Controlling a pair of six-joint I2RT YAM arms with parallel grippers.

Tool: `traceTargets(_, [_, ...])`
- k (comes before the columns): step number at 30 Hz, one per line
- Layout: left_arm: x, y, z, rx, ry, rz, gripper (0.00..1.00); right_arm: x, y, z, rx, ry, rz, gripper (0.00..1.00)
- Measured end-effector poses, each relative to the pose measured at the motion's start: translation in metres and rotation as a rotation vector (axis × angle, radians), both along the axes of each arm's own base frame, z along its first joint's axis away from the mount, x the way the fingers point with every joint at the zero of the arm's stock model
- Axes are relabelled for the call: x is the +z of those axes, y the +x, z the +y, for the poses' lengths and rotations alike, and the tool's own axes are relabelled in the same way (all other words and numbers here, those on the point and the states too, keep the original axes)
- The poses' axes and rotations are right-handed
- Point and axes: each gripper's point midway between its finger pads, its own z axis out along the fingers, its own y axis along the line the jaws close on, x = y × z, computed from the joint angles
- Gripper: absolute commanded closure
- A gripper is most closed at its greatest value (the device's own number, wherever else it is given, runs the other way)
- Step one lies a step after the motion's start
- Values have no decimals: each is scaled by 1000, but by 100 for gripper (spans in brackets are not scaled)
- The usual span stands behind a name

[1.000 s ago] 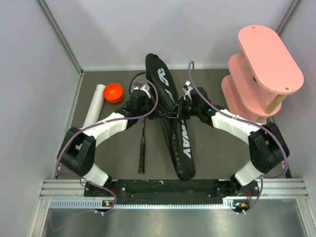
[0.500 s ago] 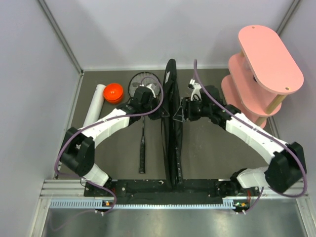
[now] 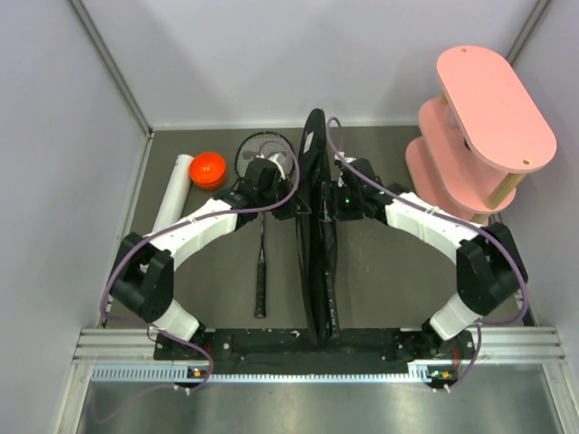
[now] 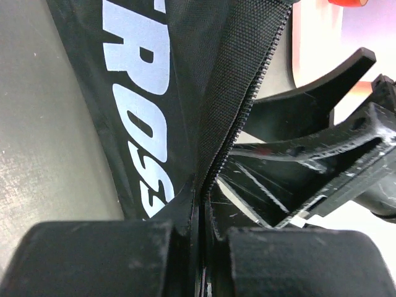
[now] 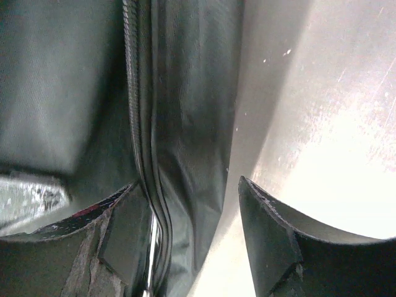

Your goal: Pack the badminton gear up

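Bag edge-on, zip lost inside L tool pinch.

Pale walls enclose a grey table and pink shelf.

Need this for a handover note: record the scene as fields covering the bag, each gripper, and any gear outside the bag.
CROSSWAY bag: black, standing on its edge between the two arms
left gripper: shut on the bag's zipper edge
right gripper: open, jaws astride the bag's edge, one finger clear of the fabric
racket: one, lying flat left of the bag
tube: white, far left
orange bowl: beside the tube's far end
pink shelf: far right
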Motion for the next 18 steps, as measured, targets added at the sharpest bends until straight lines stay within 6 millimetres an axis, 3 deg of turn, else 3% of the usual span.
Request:
traceTargets(2, [0, 0, 0, 0, -2, -1, 100, -4, 6, 5, -5, -25, -5, 39])
traceTargets(4, [0, 0, 0, -1, -4, -1, 100, -8, 8, 7, -13, -53, -18, 50])
traceTargets(5, [-1, 0, 0, 0, -4, 0, 100, -9, 8, 7, -16, -63, -22, 59])
traceTargets(6, [-1, 0, 0, 0, -4, 0, 100, -9, 9, 5, -23, -76, -27, 86])
traceTargets(8, [-2, 0, 0, 0, -5, -3, 100, -10, 10, 3, -28, -91, -37, 100])
traceTargets(13, [-8, -1, 2, -20, 16, -21, 100, -7, 6, -1, -22, -102, -32, 100])
traceTargets(18, [-11, -9, 1, -81, 29, -39, 99, 30, -5, 9, 47, -2, -21, 100])
